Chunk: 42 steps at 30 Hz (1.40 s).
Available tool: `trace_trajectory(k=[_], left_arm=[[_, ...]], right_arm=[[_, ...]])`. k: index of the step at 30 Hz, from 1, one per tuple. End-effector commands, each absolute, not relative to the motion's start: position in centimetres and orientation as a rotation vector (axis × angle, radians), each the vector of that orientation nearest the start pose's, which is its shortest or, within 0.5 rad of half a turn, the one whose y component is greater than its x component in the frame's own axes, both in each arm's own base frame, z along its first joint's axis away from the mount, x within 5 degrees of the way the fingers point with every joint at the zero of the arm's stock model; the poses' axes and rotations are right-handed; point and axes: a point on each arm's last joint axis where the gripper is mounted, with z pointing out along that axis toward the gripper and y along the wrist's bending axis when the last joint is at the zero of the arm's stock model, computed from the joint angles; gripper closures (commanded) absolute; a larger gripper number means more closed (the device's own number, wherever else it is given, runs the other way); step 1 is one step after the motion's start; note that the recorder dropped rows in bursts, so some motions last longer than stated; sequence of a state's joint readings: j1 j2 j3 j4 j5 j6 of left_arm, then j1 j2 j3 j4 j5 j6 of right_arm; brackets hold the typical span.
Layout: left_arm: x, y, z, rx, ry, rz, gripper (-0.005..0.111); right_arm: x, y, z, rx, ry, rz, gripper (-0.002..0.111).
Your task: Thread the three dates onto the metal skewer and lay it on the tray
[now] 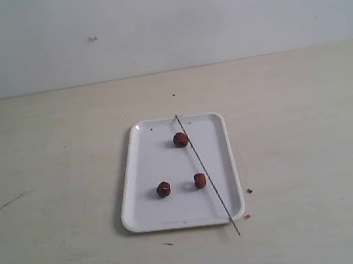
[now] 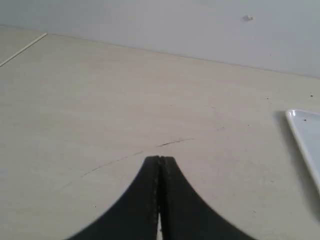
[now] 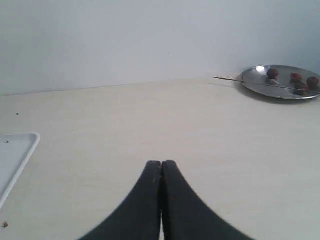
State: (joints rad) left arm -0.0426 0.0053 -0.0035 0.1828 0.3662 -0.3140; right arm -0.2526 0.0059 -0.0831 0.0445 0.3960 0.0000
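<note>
Pale tabletop (image 1: 52,190) — on its flat white rectangular tray (image 1: 161,161) lie three wrinkled red-brown dates (image 1: 180,139) and a thin grey metal skewer (image 1: 200,161) — so part your closed, empty left gripper (image 2: 160,160) and right gripper (image 3: 161,162) before grasping the skewer's overhang.

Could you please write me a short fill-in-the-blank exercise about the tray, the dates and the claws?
1. The tray holds ___ loose dates.
2. The metal skewer lies diagonally across the tray, threaded through ___ of the dates.
3. The left claw and the right claw are both ___ and hold nothing.
Missing words: three; none; shut.
</note>
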Motion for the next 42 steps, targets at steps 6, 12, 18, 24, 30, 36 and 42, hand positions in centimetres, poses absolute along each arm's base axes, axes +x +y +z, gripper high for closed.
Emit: trace_trajectory(k=[6,12,18,24,30,36,42], left_arm=[[5.3,0.4,18.1,-0.141,1.835,-0.073,0.107],[5.3,0.4,18.1,-0.141,1.835,-0.073,0.107],[5.3,0.4,18.1,-0.141,1.835,-0.073,0.107],[5.3,0.4,18.1,-0.141,1.835,-0.073,0.107],[5.3,0.4,18.1,-0.141,1.835,-0.073,0.107],[5.3,0.4,18.1,-0.141,1.835,-0.073,0.107],[5.3,0.4,18.1,-0.141,1.835,-0.073,0.107]], right_arm=[[4.9,-1.1,20.5,0.254,1.77,-0.137,0.108],[4.9,-1.5,20.9,0.166,1.741,-0.264,0.108],[4.6,-1.1,25.4,0.168,1.235,-0.197,0.108],[3.2,-0.8,28.1,0.311,0.85,0.193,0.108],[6.0,-1.0,34.9,0.337,1.033,0.224,0.108],[19.1,-4.7,35.7,0.426,2.045,-0.158,0.108],[28.8,0.7,29.9,0.035,2.771,-0.046,0.108]])
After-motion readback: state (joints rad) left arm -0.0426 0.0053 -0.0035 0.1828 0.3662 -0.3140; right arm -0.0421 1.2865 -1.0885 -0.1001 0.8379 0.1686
